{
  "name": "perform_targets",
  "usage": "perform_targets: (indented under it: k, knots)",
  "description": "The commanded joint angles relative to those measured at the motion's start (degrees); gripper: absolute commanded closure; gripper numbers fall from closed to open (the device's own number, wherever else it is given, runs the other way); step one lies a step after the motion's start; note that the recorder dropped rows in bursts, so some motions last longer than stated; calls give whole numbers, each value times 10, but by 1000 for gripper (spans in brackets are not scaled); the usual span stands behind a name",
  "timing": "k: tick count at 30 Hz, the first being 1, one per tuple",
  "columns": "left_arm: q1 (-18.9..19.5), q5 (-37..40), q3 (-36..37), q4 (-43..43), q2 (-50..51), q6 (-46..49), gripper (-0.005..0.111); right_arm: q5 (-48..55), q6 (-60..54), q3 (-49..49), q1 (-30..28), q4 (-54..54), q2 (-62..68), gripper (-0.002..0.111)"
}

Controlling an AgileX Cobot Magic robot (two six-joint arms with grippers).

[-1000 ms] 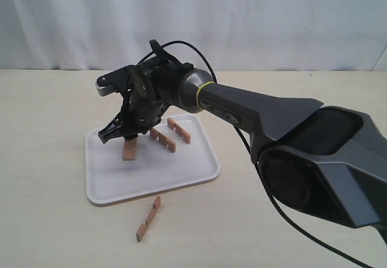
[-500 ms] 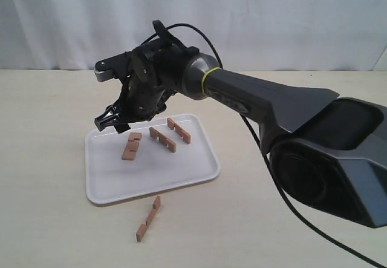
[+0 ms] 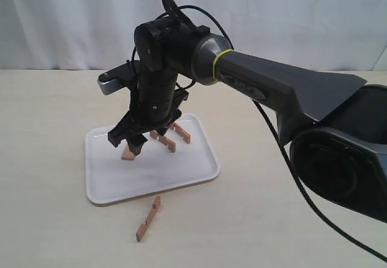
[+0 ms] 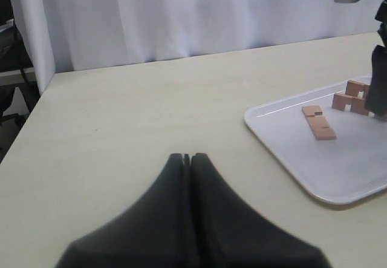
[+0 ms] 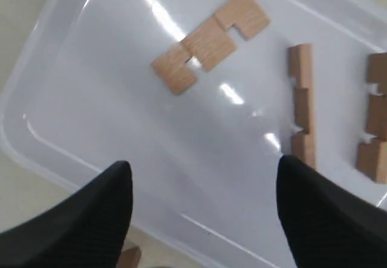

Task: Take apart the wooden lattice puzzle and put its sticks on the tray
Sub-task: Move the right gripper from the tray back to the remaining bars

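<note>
Pale bench point(image 3: 54, 232), white curtain point(image 3: 302, 20), loose sticks point(image 3: 163, 140).
Right claw point(image 3: 129, 142) hangs spread and empty over the tray point(image 3: 109, 186); three sticks lie beneath it, a fourth stick point(image 3: 149, 218) beyond the rim on the bench. Left claw point(image 4: 189, 159) is pressed together, well apart.

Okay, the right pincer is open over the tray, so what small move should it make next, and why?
Probably swing the right pincer over to the stray stick lying just outside the tray. The pincer is open and empty, three sticks lie on the tray, and this one alone is left out.
</note>
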Motion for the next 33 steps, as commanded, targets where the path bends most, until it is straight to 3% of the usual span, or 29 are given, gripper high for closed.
perform_targets:
  k: [1, 9, 16, 23, 33]
  knots:
    - [-3, -7, 2, 1, 0, 1, 107, 8, -77, 54, -2, 47, -45, 44]
    - [-3, -7, 2, 1, 0, 1, 107, 8, -201, 180, -2, 101, -131, 44]
    - [-3, -7, 2, 1, 0, 1, 107, -83, -358, 265, -4, 260, -191, 44]
    - [-3, -7, 2, 1, 0, 1, 107, -48, -515, 270, -3, 421, -203, 44]
    - [-3, -7, 2, 1, 0, 1, 107, -17, -629, 326, -1, 414, -203, 45]
